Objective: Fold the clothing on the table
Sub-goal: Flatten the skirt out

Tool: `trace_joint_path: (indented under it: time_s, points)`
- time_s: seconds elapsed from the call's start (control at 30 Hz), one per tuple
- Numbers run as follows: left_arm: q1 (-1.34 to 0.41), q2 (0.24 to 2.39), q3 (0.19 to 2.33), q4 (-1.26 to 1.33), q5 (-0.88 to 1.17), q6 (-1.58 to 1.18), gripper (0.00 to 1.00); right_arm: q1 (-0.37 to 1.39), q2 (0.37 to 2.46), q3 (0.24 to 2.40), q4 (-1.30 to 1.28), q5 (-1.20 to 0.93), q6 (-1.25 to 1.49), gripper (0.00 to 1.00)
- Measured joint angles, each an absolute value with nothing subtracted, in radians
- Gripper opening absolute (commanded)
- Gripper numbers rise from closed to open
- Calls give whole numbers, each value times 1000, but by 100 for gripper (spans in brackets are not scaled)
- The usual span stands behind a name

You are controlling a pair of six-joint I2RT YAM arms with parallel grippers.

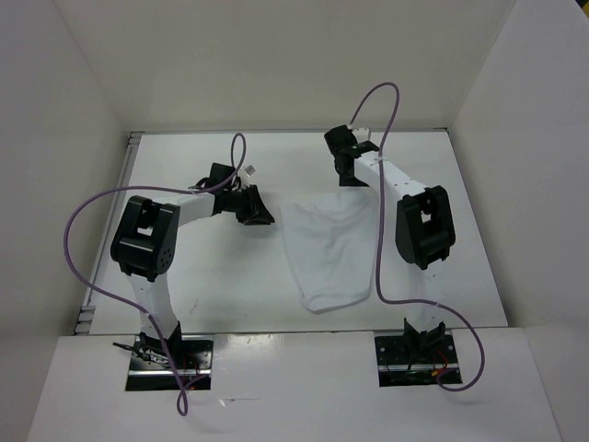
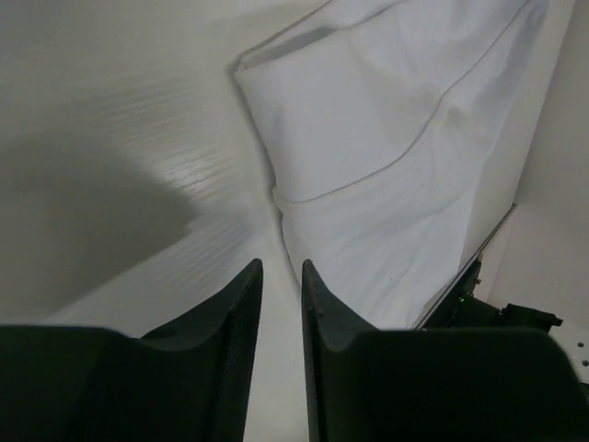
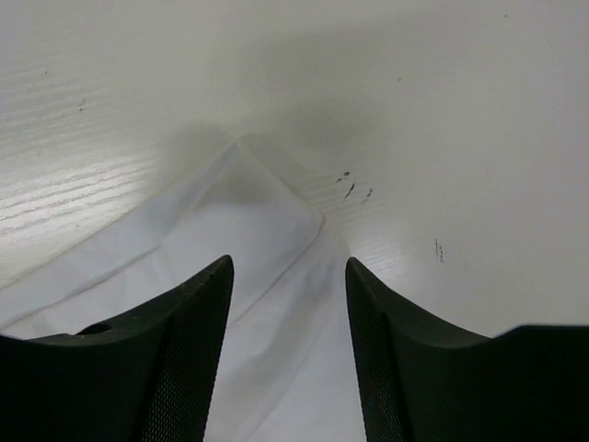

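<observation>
The white clothing (image 1: 327,249) lies wrinkled on the table (image 1: 239,285), between the two arms and narrowing toward the near edge. My left gripper (image 1: 262,217) sits just left of its upper left corner. In the left wrist view the clothing (image 2: 386,138) lies ahead and to the right, and the left gripper (image 2: 282,267) has its jaws a narrow gap apart with only table between them. My right gripper (image 1: 350,177) hovers at the garment's far right corner. In the right wrist view this gripper (image 3: 289,262) stands half open over that corner of the clothing (image 3: 248,230), holding nothing.
Upright white walls (image 1: 74,101) close in the table on the left, back and right. Purple cables (image 1: 382,212) loop off both arms. A metal table edge and a dark arm base (image 2: 488,308) show past the garment. Small dark marks (image 3: 354,189) dot the tabletop.
</observation>
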State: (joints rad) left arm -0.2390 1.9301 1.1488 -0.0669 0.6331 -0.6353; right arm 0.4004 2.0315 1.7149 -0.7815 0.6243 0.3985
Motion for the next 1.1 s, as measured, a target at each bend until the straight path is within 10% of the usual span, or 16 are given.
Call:
trace_joint_path:
  time_s: [1.1]
  points:
    - [-242, 1930, 1180, -97, 606, -633, 32, 224, 2153, 1709, -629, 134, 108, 40]
